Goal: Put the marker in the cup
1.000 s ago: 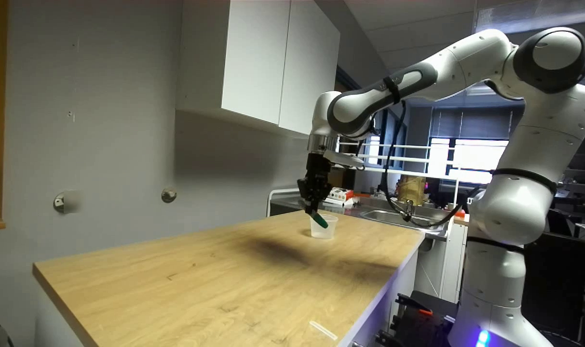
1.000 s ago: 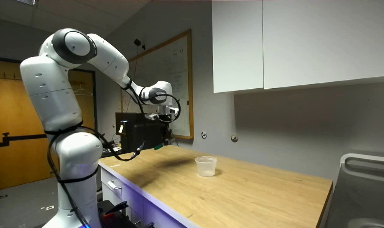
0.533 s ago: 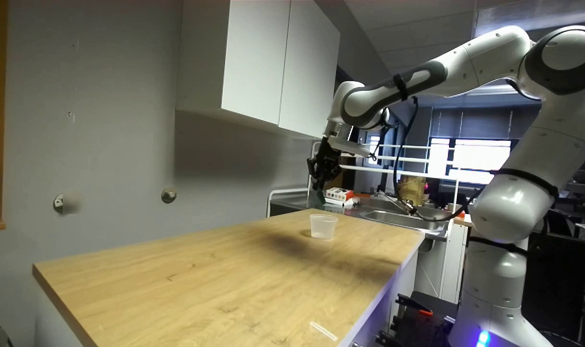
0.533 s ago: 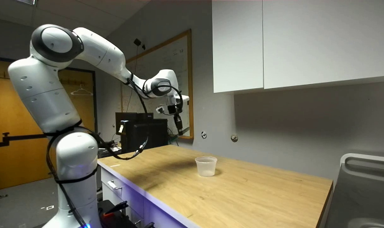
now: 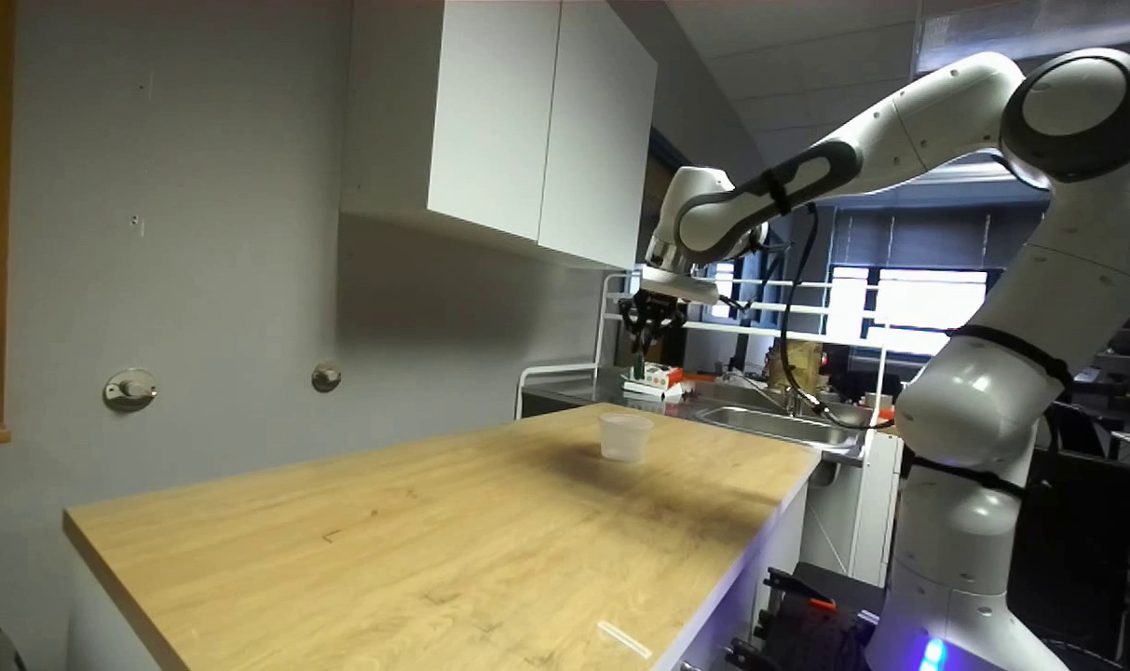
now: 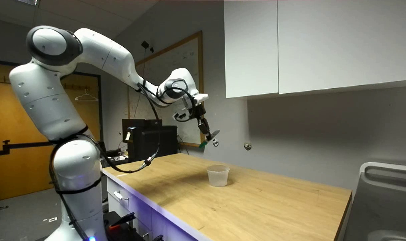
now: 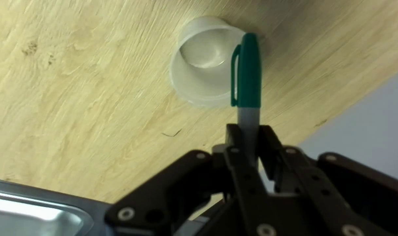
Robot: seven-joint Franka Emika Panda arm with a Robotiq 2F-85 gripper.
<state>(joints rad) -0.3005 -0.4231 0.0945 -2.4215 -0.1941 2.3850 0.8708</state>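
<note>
The pale translucent cup stands upright on the wooden counter in both exterior views. My gripper is shut on the grey barrel of the marker, whose green cap points away from the fingers. In the wrist view the cap overlaps the right rim of the cup, whose open mouth faces the camera and shows nothing inside. In an exterior view the gripper holds the marker tilted, green end lower, above the cup height and apart from it. The gripper also shows in an exterior view.
The wooden counter runs along the wall. White wall cabinets hang above it. A metal sink lies beyond its end and shows in the wrist view. A white strip lies near the front edge. Shelf rails stand behind.
The gripper has risen and moved right in both exterior views, with the marker still held. The wrist has swung, changing the marker's tilt. The cup has not moved.
</note>
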